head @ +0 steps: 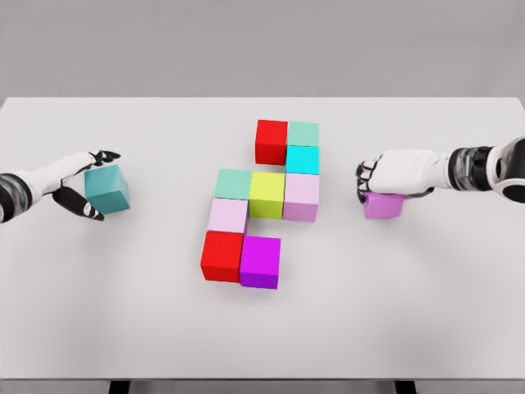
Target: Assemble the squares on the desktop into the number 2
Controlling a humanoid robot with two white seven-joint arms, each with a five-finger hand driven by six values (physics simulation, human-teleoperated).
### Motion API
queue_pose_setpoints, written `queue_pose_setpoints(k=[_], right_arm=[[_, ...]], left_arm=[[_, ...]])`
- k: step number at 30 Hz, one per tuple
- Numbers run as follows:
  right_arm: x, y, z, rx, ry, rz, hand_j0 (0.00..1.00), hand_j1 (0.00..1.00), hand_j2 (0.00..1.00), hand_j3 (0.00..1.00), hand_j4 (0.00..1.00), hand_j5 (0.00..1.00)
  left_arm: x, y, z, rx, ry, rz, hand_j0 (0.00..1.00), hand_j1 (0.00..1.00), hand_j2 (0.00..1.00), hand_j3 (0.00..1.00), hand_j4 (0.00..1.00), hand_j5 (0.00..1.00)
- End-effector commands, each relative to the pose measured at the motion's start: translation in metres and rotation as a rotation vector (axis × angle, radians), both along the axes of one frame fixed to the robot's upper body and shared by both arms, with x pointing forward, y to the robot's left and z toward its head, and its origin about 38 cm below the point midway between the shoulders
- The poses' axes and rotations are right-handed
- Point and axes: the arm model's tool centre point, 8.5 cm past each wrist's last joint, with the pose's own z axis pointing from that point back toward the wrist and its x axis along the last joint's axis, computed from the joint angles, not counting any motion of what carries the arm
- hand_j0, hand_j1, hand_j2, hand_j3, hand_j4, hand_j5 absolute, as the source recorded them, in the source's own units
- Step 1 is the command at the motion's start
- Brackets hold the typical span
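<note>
The table [123, 312] is white. Blocks are seen in plain colours — a teal block [107, 190], a yellow-green block [267, 195], maybe a purple block [384, 205], half hidden.

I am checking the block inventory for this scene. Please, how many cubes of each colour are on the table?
Red cubes: 2
Mint green cubes: 2
Cyan cube: 1
Yellow-green cube: 1
Pale pink cubes: 2
Magenta cube: 1
Teal cube: 1
Violet cube: 1
Total: 11
</note>
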Motion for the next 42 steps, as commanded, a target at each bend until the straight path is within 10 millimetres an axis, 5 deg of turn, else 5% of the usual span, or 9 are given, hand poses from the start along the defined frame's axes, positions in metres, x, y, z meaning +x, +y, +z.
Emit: queue_pose_setpoints(k=[1,9,17,28,36,42], right_arm=[[-0.001,-0.001,0.003,0.036,0.019,-0.007,0.56,0.56,0.56,0.56,0.56,0.56],[-0.009,0.008,0.015,0.109,0.032,0.023,0.58,0.58,0.58,0.58,0.58,0.58],[-0.049,0.009,0.024,0.088,0.036,0.114,0.58,0.58,0.58,0.58,0.58,0.58],[-0.07,0.018,0.02,0.114,0.084,0.162,0.58,0.58,0.58,0.58,0.58,0.58],[-0.074,0.027,0.013,0.136,0.124,0.183,0.59,0.59,0.59,0.59,0.59,0.59],[-0.075,0.044,0.011,0.164,0.146,0.223,0.6,0.6,0.6,0.6,0.6,0.6]], left_arm=[[0.003,0.001,-0.002,0.005,-0.002,0.008,1.0,1.0,1.0,1.0,1.0,1.0],[0.004,0.002,-0.003,0.006,-0.002,0.013,0.99,0.99,0.99,0.99,0.99,0.99],[0.005,-0.002,-0.003,0.002,-0.001,0.006,0.96,0.96,0.96,0.96,0.96,0.96],[0.004,-0.011,-0.012,0.008,0.006,-0.019,0.86,0.86,0.86,0.86,0.86,0.86],[0.003,-0.014,-0.013,0.0,0.008,-0.024,0.59,0.59,0.59,0.59,0.59,0.59],[0.003,-0.017,-0.015,-0.011,0.012,-0.033,0.51,0.51,0.51,0.51,0.51,0.51]])
